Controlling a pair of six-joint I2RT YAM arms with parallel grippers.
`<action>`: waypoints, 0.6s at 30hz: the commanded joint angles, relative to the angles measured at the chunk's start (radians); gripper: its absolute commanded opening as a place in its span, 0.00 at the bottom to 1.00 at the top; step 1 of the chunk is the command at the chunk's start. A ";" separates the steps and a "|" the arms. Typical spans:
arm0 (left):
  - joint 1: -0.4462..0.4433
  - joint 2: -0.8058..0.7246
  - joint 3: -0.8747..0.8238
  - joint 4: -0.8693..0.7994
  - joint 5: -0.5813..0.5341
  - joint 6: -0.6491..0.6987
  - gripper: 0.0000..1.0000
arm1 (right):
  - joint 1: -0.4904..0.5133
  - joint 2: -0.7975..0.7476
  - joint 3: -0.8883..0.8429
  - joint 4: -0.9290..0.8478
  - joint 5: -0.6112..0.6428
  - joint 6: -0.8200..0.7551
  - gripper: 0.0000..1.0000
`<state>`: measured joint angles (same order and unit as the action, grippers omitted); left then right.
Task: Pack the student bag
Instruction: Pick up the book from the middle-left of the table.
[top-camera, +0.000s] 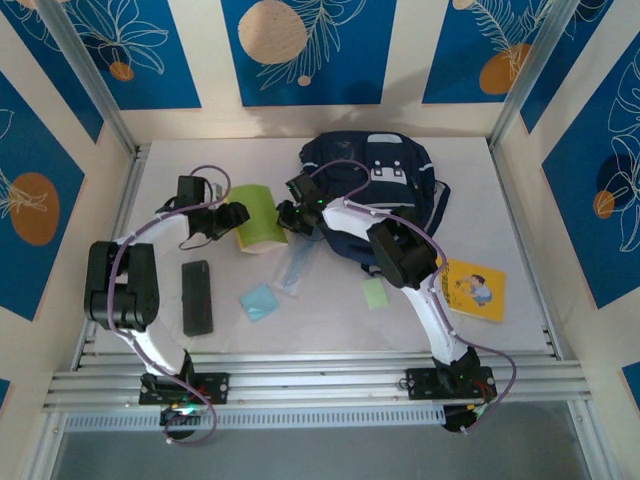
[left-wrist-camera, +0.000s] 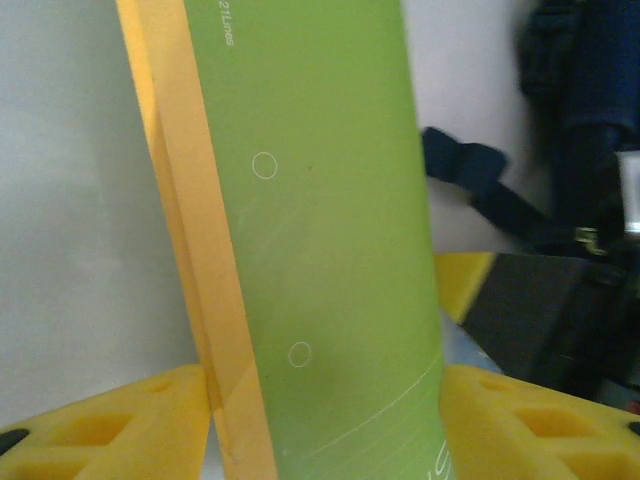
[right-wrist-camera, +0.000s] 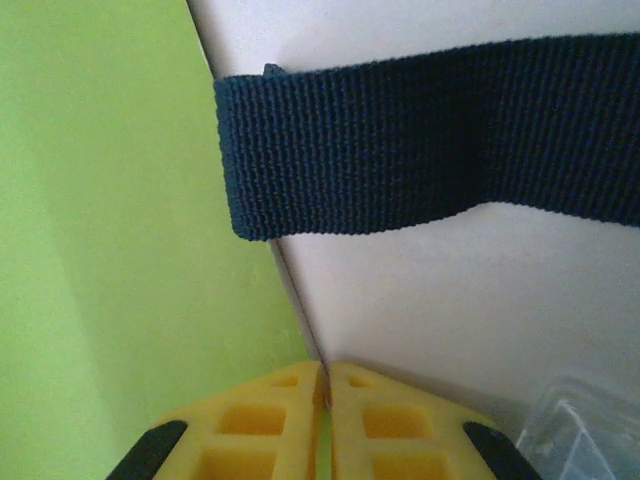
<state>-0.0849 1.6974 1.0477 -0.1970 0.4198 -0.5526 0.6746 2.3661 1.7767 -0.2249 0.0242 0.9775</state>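
Because the right fingers (right-wrist-camera: 260, 425) are pressed together with only a sliver of green showing in the seam, they look to be pinching the very edge of the green book (top-camera: 257, 215). That thin bite is the first weak spot, since any pull toward the bag could slide the cover out. On the other side the left fingers (left-wrist-camera: 110, 425) stand apart with the book between them, its orange edge against one and its green face against the other, but they are not yet clamped across it. Once both arms grip the one book, a mismatch in their motion could bow it or twist it free of one grip; from above it looks curved. Just beyond the right fingers a dark strap (right-wrist-camera: 420, 140) lies on the counter (top-camera: 330, 330), close enough to snag a fingertip. The student bag (top-camera: 385, 170) sits at the far right-centre of the counter, just right of the book and partly behind the right arm. I cannot tell whether its mouth is open, and a shut or sagging opening would stop the book at the rim. A clear packet (top-camera: 290, 268) lies just on the near side, where a dropped book would land.
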 joint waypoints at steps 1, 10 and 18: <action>-0.048 0.004 -0.009 0.018 0.137 -0.020 0.60 | 0.043 0.042 0.000 -0.051 -0.057 0.004 0.12; -0.049 0.013 -0.012 -0.015 0.086 -0.001 0.58 | 0.043 0.046 0.004 -0.063 -0.055 -0.002 0.12; -0.060 0.030 -0.029 0.099 0.145 -0.049 0.72 | 0.037 0.051 0.003 -0.058 -0.077 0.003 0.12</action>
<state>-0.0959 1.6989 1.0348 -0.1516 0.4454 -0.5724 0.6746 2.3661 1.7786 -0.2287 0.0235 0.9775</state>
